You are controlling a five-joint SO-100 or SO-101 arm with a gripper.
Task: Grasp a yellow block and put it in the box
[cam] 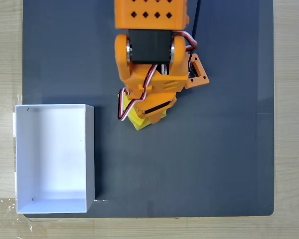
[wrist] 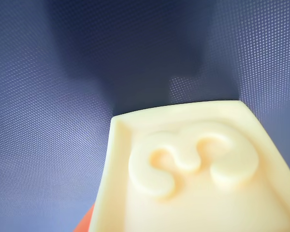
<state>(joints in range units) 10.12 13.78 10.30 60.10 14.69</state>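
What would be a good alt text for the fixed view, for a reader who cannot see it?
Seen from above, an orange robot arm reaches down over a yellow block on a dark grey mat, its gripper covering most of it. An open white box stands apart at the mat's left edge, nothing inside.

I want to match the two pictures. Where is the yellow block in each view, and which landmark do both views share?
Fixed view: the yellow block sits near the picture's middle, mostly covered by the orange gripper above it, well right of the white box.
Wrist view: the yellow block fills the lower right, very close, a raised figure on its face.
Shared landmark: the dark mat under the block.
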